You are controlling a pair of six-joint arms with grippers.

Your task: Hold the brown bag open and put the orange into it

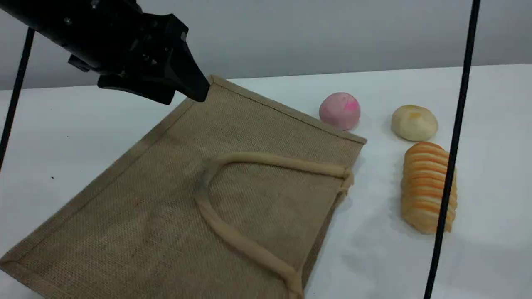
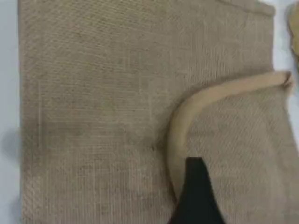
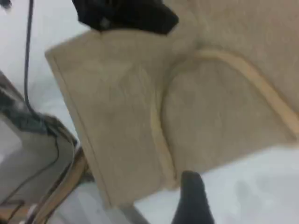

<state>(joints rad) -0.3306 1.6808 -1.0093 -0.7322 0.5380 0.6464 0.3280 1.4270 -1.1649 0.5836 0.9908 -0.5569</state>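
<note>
Left hand (image 1: 195, 89) hovers over the flat brown bag (image 1: 166, 187), unlabelled.

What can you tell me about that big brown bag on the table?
The brown bag is a large tan tote of coarse woven fabric with lighter edge binding. It lies flat and closed on the white table, turned at an angle. A thick beige rope handle loops across its upper face. Nothing visibly grips it.

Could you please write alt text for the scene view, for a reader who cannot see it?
A brown bag lies flat on a white table, one beige handle looped across it. The black left gripper hovers at its far corner; a pink ball, a pale bun and a striped roll sit to its right.
</note>
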